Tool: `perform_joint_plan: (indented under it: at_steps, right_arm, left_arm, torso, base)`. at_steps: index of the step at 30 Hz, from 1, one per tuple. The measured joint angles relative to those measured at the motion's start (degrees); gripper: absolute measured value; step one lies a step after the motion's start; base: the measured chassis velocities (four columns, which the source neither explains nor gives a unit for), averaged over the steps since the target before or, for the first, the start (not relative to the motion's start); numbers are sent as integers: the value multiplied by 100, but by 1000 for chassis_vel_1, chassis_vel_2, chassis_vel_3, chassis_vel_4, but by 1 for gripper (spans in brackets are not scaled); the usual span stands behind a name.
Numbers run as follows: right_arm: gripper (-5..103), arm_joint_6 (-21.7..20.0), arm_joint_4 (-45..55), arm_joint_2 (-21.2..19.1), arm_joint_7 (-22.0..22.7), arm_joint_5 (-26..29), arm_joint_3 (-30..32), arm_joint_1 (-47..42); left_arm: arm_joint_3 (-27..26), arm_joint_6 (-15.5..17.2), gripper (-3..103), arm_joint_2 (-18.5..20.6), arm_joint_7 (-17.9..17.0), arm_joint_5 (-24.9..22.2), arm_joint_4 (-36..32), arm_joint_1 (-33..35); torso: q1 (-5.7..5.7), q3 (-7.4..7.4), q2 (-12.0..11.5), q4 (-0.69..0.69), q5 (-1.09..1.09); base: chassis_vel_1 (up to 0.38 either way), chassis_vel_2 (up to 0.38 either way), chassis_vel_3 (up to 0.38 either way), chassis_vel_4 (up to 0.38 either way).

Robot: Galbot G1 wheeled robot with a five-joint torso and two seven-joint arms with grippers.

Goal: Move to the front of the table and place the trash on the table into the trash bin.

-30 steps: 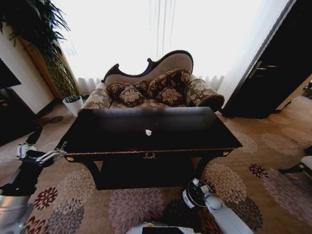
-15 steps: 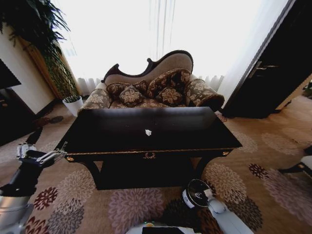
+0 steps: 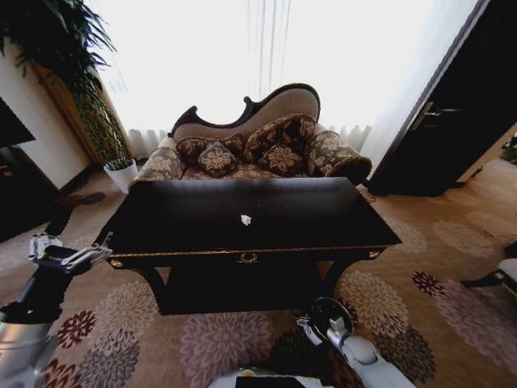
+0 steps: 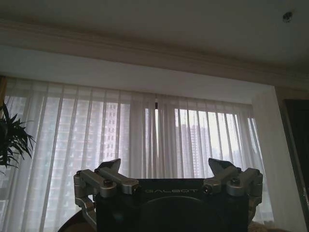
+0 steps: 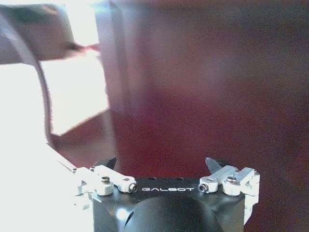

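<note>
Right end effector (image 3: 329,325) low, just in front of bench (image 3: 323,234), fingers (image 5: 227,175) spread, nothing between them; dark red-brown surface close ahead in right wrist view, identity not clear. Left end effector (image 3: 69,255) raised off bench's left front corner, fingers (image 4: 110,175) spread and empty, pointing up toward sheer curtains (image 4: 145,135). White paper ball (image 3: 245,219) on bench top near centre, ahead and left of right end effector, well apart from both. Patterned sofa (image 3: 250,149) beyond bench.

right gripper (image 3: 321,324) shifted higher by the trash bin (image 3: 326,311), left gripper (image 3: 71,253) nudged up
</note>
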Motion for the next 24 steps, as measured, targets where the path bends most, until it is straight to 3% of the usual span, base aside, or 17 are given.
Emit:
perform_joint_plan:
  at_steps: [3, 4, 8, 13, 20, 24]
  right_arm:
    - [100, 453, 443, -151, -957, 199, 288, -301]
    - [100, 453, 443, -151, -957, 199, 288, -301]
    - [100, 780, 981, -253, -1771, 833, 512, -708]
    - [100, 773, 1831, -228, -2070, 1320, 692, -948]
    - [100, 31, 3269, -173, -2099, 2287, 1226, -811]
    - [100, -158, 3711, -307, -2100, 2660, 1413, -822]
  left_arm:
    - [16, 3, 100, 0, -1, -15, 9, -15]
    - [16, 3, 100, 0, -1, -15, 9, -15]
    - [55, 7, 100, 15, -2, -18, 26, -62]
    - [105, 21, 100, 47, -2, -17, 33, -89]
    - [210, 168, 100, 72, -58, -37, 8, -124]
    - [204, 169, 100, 97, -73, -52, 44, -135]
  torso:
    - [0, 0, 0, 0, 0]
    - [0, 0, 0, 0, 0]
    - [0, 0, 0, -1, 0]
    - [0, 0, 0, -1, 0]
    - [0, 0, 0, 0, 0]
    - [0, 0, 0, 0, 0]
  base:
    - [0, 0, 0, 0]
    - [0, 0, 0, 0]
    - [0, 0, 0, 0]
    - [0, 0, 0, 0]
    - [0, 0, 0, 0]
    - [0, 0, 0, 0]
